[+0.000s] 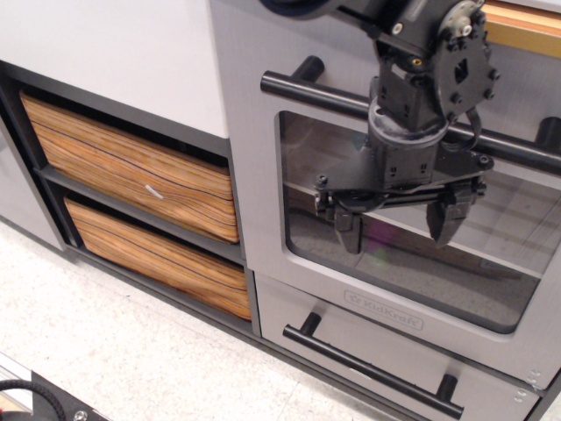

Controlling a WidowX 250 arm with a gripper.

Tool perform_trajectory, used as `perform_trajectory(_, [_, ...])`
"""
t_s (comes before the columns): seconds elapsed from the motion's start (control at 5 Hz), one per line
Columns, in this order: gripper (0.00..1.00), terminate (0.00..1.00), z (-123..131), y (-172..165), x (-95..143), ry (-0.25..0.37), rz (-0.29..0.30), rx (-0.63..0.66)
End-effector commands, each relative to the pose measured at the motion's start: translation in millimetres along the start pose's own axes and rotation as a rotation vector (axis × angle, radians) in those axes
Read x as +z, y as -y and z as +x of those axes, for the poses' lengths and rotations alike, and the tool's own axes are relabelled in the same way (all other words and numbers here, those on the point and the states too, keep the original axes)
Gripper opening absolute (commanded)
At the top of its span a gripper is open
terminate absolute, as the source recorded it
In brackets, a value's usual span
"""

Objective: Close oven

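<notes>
The oven door [250, 175] is brushed silver-grey with a clear window [412, 263] and a thick black bar handle [316, 95]. The door stands upright, flush or nearly flush with the cabinet front. A pale rack shows faintly through the window. My gripper [399, 224] is open and empty. It hangs in front of the window, just below the handle, fingers pointing down.
Two striped wood-grain drawers [131, 162] [158, 254] sit to the left of the oven. A shorter grey drawer with a thin black handle [372, 368] is under the oven door. The pale speckled floor [114, 351] lies at lower left.
</notes>
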State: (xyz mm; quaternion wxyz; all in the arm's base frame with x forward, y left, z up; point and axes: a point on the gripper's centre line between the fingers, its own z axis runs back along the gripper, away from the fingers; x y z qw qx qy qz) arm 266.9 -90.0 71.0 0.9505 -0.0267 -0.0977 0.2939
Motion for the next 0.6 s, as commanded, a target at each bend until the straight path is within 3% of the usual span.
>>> perform_trajectory(0.0, [1.0,0.0,22.2,-0.7,30.6,0.033,-0.057,0.013])
perform_trajectory(0.2, [1.0,0.0,22.2,-0.7,30.6,0.033,-0.057,0.013])
perform_trajectory(0.4, [1.0,1.0,22.2,-0.7,30.6,0.033,-0.057,0.013])
